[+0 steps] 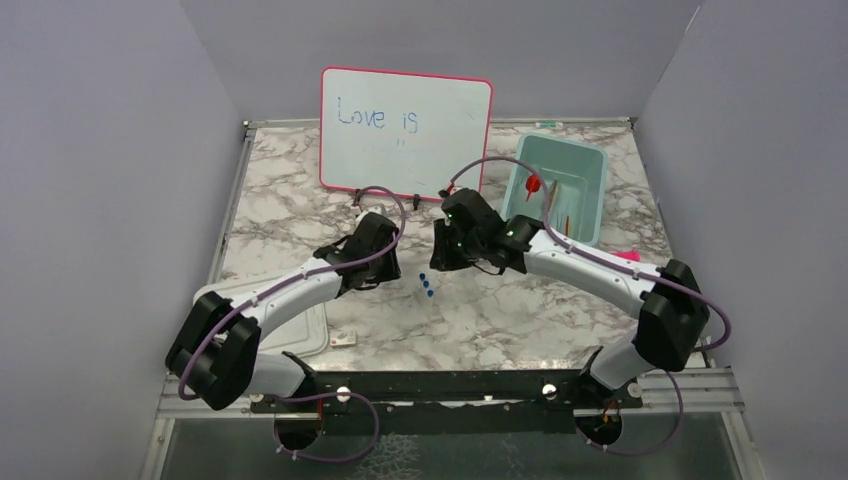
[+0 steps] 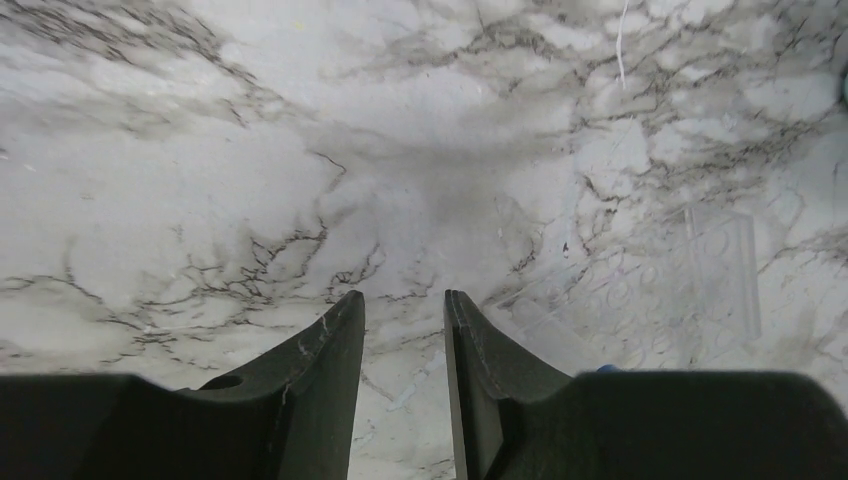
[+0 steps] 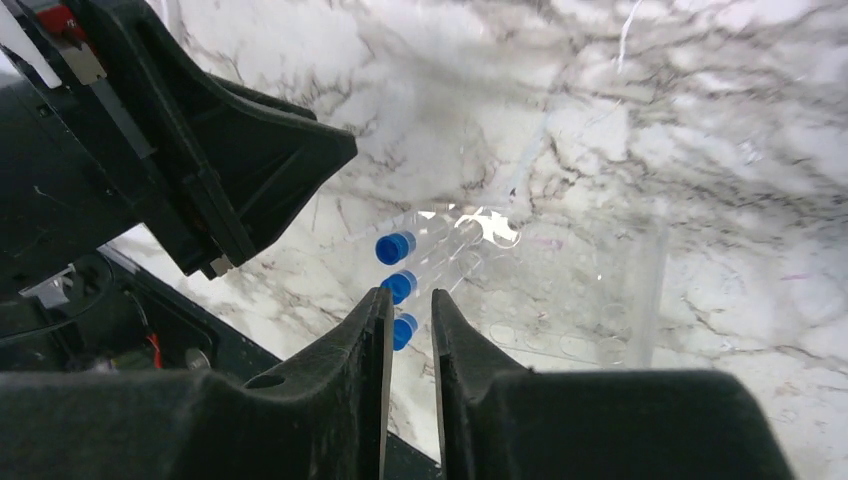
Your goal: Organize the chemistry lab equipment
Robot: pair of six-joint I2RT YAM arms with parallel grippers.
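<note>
- Fingers (image 2: pixel 320 365) of the left gripper (image 2: pixel 402 303), left of centre in the top view, stand apart with only the bare marble table (image 2: pixel 300 150) between them, grasping nothing.
- Three blue-capped tubes (image 1: pixel 427 285) lie at mid-frame between the two grippers, at the clear rack (image 3: pixel 590 300).
- The right gripper (image 3: pixel 408 298) is nearly closed. One blue cap shows in the slit, but it is not gripped.
- A teal bin (image 1: pixel 600 165) at upper right holds a red tool (image 1: pixel 533 184).
</note>
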